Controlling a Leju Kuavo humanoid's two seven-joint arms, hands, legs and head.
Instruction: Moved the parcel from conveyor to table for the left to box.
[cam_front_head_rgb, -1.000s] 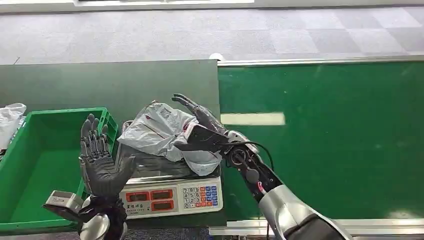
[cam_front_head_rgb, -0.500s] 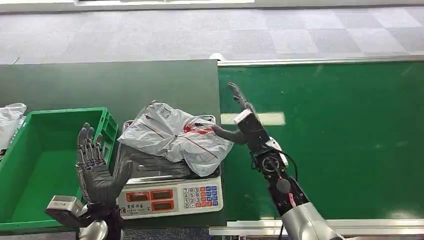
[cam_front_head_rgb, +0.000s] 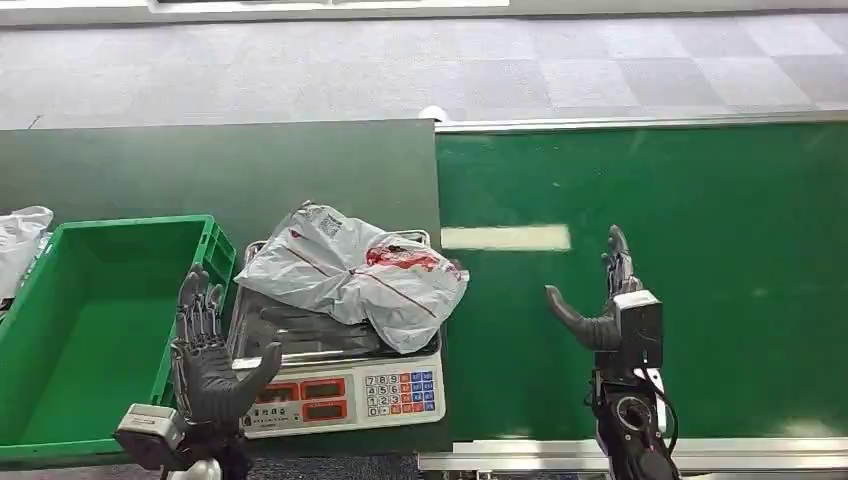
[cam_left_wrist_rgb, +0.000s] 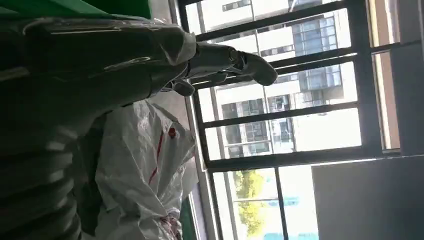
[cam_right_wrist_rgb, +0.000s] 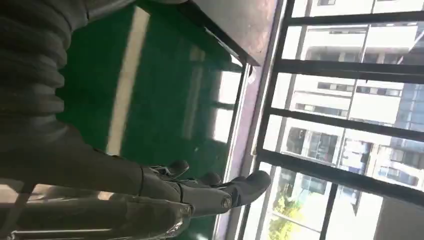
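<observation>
Head view, item one: parcel (cam_front_head_rgb: 352, 275), a crumpled white plastic bag with red markings, lying on the steel pan of a weighing scale (cam_front_head_rgb: 345, 385) that stands on the dark green table (cam_front_head_rgb: 200, 165); one corner of the bag overhangs the pan's right edge toward the conveyor (cam_front_head_rgb: 700, 250). Item two: right hand (cam_front_head_rgb: 610, 315), raised over the green belt, fingers spread and upright, thumb pointing toward the parcel, holding nothing; it stands to the right of the parcel and apart from it, with bare belt between. Item three: left hand (cam_front_head_rgb: 212, 350), palm up-turned and fingers splayed, empty, just at the scale's front left corner, below and left of the parcel, not touching it. Item four: green crate (cam_front_head_rgb: 60, 330), left of the scale. Left wrist view: the parcel (cam_left_wrist_rgb: 145, 180) appears beyond the hand's grey cover.
</observation>
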